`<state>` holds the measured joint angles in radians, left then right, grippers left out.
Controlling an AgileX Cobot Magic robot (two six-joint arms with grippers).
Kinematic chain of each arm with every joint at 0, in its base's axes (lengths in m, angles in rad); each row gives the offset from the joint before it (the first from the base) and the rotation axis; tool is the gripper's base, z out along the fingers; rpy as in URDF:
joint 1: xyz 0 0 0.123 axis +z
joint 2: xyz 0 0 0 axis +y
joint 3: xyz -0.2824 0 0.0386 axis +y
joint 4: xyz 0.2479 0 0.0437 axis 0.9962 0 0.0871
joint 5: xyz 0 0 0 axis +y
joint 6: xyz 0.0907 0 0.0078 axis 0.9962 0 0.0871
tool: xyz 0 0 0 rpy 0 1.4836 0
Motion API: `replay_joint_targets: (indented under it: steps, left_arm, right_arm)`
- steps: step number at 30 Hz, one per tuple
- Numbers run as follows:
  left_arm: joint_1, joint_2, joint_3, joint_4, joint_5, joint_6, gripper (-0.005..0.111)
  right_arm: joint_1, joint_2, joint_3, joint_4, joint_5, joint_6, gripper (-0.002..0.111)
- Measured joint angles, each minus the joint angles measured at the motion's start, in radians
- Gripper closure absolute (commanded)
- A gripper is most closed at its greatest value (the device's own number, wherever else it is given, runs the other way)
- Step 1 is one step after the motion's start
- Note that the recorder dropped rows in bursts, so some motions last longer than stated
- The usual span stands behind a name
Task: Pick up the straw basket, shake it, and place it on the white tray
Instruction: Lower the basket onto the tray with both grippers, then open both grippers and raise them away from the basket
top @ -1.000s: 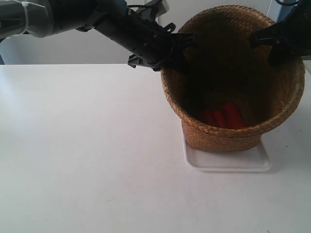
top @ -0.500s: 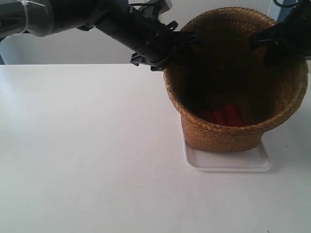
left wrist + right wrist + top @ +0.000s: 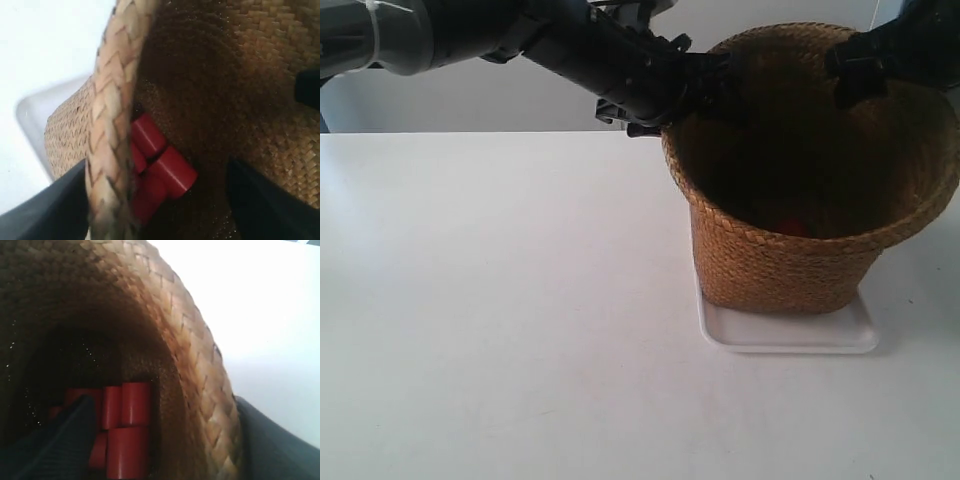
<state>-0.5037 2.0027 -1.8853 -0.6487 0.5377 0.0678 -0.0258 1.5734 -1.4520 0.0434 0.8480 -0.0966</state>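
Note:
The straw basket [image 3: 780, 270] is tipped toward the camera on the white tray [image 3: 790, 338], with its base inside the tray's rim. The arm at the exterior view's left has its gripper [image 3: 705, 85] over the basket's rim on that side. The other arm's gripper [image 3: 850, 65] is over the far right rim. In the left wrist view my left gripper [image 3: 157, 192] is open, its jaws wide apart astride the braided rim [image 3: 112, 125]. My right gripper [image 3: 165, 427] is open too, one finger inside the basket and one outside its rim [image 3: 210, 390].
Several red cylinders [image 3: 165, 167] lie on the basket's floor, also seen in the right wrist view [image 3: 125, 412]. White tabletop [image 3: 500, 300] stretches left of and in front of the tray. A pale wall stands behind the table.
The basket was tipped toward the camera and has swung only partway back upright, so its red contents are nearly hidden in the exterior view. Both grippers rose slightly with the rim.

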Motion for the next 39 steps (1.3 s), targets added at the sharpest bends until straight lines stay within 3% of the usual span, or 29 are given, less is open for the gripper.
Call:
replay_joint_targets:
  steps: [27,30,32,36,37,39]
  left_arm:
    - [0.000,-0.040,-0.007,-0.012,-0.125,0.032,0.033]
    - [0.000,-0.053,-0.007,-0.012,-0.127,0.047,0.042]
    - [0.002,-0.072,-0.007,0.014,-0.127,0.054,0.059]
    - [0.020,-0.135,-0.007,0.111,-0.067,0.061,0.106]
    - [0.029,-0.160,-0.007,0.145,-0.022,0.061,0.106]
    - [0.043,-0.200,-0.007,0.221,0.062,0.063,0.106]
  right_arm:
    - [0.002,-0.104,0.000,-0.057,-0.148,0.000,0.040]
    - [0.002,-0.117,0.000,-0.060,-0.148,0.000,0.041]
    - [0.002,-0.126,0.000,-0.062,-0.143,0.000,0.049]
    - [0.002,-0.150,0.000,-0.070,-0.091,0.015,0.102]
    - [0.002,-0.160,0.000,-0.070,-0.076,0.017,0.107]
    - [0.004,-0.196,0.024,-0.064,-0.072,0.019,0.108]
